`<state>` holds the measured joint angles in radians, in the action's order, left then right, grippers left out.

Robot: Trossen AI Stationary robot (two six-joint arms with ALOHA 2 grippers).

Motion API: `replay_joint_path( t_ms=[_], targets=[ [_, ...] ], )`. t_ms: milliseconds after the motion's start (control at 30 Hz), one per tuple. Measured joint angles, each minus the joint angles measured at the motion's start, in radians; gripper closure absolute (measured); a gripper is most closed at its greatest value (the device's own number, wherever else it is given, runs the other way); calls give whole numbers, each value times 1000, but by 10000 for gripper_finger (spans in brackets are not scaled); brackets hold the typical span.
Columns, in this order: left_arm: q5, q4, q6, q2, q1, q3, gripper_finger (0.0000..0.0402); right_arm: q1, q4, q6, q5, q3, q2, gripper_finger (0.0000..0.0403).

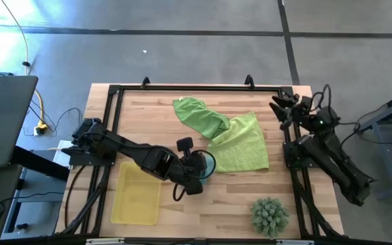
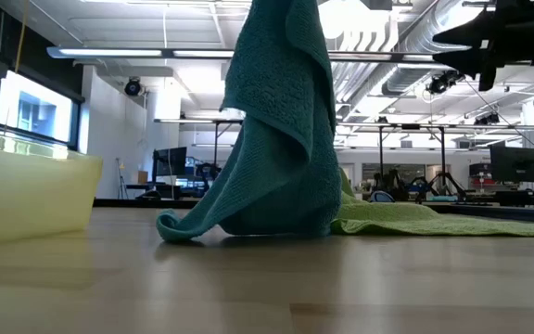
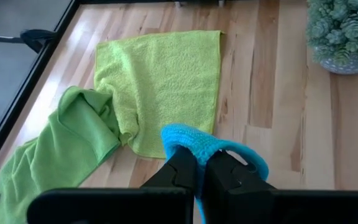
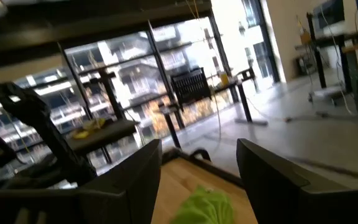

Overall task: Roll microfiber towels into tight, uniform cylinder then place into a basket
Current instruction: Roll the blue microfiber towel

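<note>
Near the front left corner of the pale wooden slatted table (image 1: 182, 211), the shallow translucent yellow plastic basket (image 1: 137, 196) is sitting with nothing in it. Just to its right, the left gripper (image 3: 201, 171) is clenching a fold of the small teal-blue microfiber towel (image 2: 272, 130), holding it up so that the cloth is hanging in a limp cone with only its lower hem trailing on the wood. The way it is draping suggests it is very light and soft, with no stiffness of its own, so it will probably be needing to lie flat before any roll will stay tight; an edge or corner looks like the best place to be pinching it. Further right, toward the middle and back of the table, the two lime green microfiber towels are lying partly overlapped: the crumpled lime green towel (image 1: 197, 116) is bunching over the corner of the flatter spread lime green towel (image 1: 240, 144), and both look equally floppy. The spiky green ball-shaped plant in a pot (image 1: 269, 215) is standing near the front right corner. At the back right corner the right gripper (image 1: 286, 107) is waiting well clear, its fingers spread and holding nothing. Beyond the table, a bright open workshop with large windows, ceiling ducts, desks and monitors is showing.
</note>
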<state>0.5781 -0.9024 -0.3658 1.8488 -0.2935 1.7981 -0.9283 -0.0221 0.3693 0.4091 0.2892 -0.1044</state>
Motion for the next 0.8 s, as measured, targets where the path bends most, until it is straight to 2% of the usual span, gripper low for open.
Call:
replay_joint_path(
  t_ms=[133,300,500,800],
  targets=[
    [1,-16,1,0,0,0,401,17,-103,-39,-1,63,-101,204],
    [0,-28,-17,0,0,0,401,101,-112,-64,0,90,-228,204],
    [-3,-28,-24,0,-1,0,401,244,-102,-68,-20,91,-354,204],
    [-51,-29,-25,0,-2,0,401,505,-88,-174,-132,91,-525,204]
  ],
)
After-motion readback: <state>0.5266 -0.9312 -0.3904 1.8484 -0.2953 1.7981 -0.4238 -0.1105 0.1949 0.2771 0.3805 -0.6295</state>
